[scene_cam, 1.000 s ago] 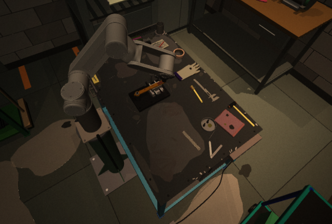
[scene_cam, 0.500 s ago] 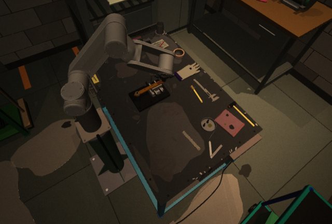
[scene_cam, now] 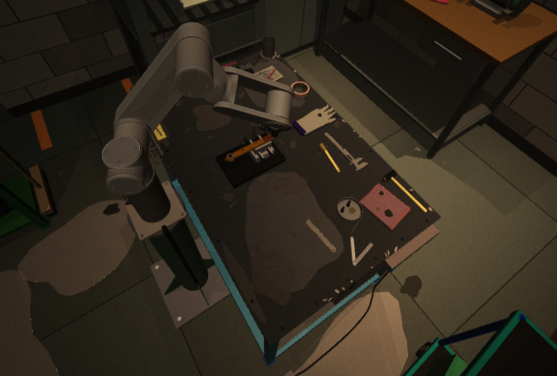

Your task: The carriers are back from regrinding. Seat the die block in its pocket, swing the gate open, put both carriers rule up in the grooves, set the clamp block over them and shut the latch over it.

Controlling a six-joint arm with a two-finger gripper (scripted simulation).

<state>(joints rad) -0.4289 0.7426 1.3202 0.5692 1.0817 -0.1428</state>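
The orange latch bar [scene_cam: 249,148] lies across the top of the black fixture plate [scene_cam: 250,161], slanting from its pivot at the lower left up to the right. My gripper [scene_cam: 271,132] is at the latch's upper right end, under the arm's wrist, and is closed on the latch. Pale grey blocks [scene_cam: 263,151] sit in the fixture just below the bar. The fingertips are hidden by the wrist.
The arm's forearm [scene_cam: 252,93] hangs over the fixture's back side. To the right lie a work glove [scene_cam: 315,120], a tape roll [scene_cam: 300,88], a yellow brush [scene_cam: 330,157], calipers [scene_cam: 348,154], a round dish [scene_cam: 349,208], a pink pad [scene_cam: 385,206] and a steel ruler [scene_cam: 321,235].
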